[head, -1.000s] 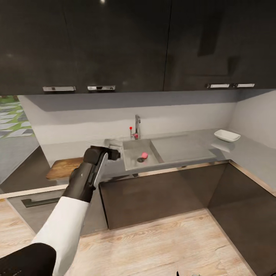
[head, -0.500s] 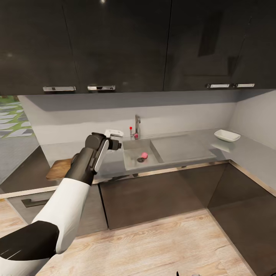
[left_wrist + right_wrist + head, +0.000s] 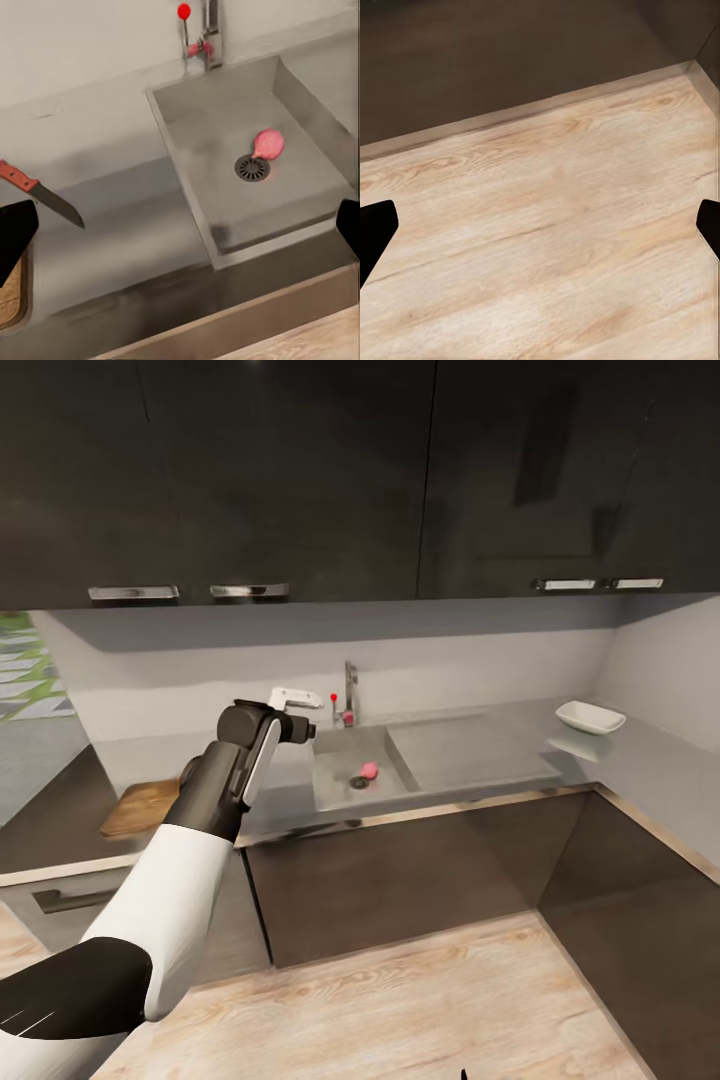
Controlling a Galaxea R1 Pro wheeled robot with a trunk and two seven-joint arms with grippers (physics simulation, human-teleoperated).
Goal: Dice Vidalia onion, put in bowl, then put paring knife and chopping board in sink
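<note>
Over the last second the left end effector point(image 3: 296, 698) rose from desk level beside the sink point(image 3: 395, 758) to hang above the basin's near-left corner, jaws spread wide and empty. The Vidalia onion point(image 3: 268, 143) lay in the sink, touching the drain's rim — untouched. The paring knife point(image 3: 41, 194) lay on the desk point(image 3: 480, 750) left of the sink; the chopping board point(image 3: 140, 806) beyond it. The right end effector point(image 3: 540, 225) hung wide over the floor. Judgement: the reach for the onion had begun, grasp not yet made.
</note>
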